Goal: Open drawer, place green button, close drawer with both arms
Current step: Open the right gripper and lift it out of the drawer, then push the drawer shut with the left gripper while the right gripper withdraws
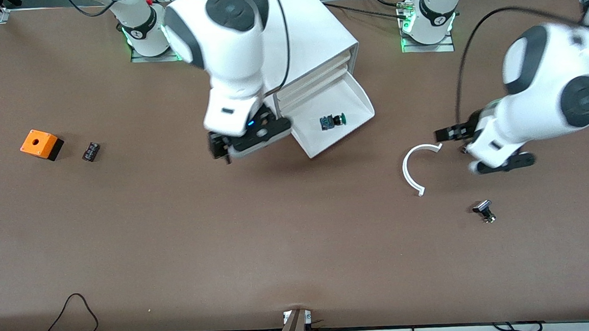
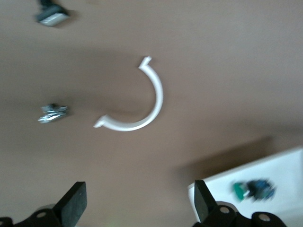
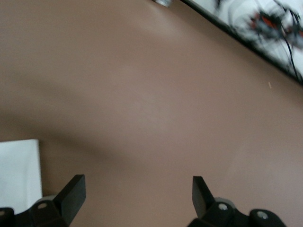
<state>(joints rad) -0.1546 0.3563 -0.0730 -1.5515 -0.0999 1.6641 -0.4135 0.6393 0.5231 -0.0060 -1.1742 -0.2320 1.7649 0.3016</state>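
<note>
The cabinet (image 1: 312,36) stands between the arm bases. Its lowest drawer (image 1: 357,105) is pulled out, a shallow white tray. The button (image 1: 333,121), green cap on a black and blue body, lies on its side in the tray. It also shows in the left wrist view (image 2: 253,190) in the drawer (image 2: 284,170). My right gripper (image 1: 222,152) is open and empty, over bare table beside the drawer toward the right arm's end; in its own view (image 3: 137,196) only table lies between the fingers. My left gripper (image 1: 470,149) is open and empty (image 2: 138,203), over the table beside a white arc.
A white curved arc (image 1: 411,171) lies toward the left arm's end, also in the left wrist view (image 2: 151,104). A silvery knob (image 1: 484,211) lies nearer the front camera; two show in the wrist view (image 2: 53,112). An orange box (image 1: 41,144) and black terminal block (image 1: 90,151) sit toward the right arm's end.
</note>
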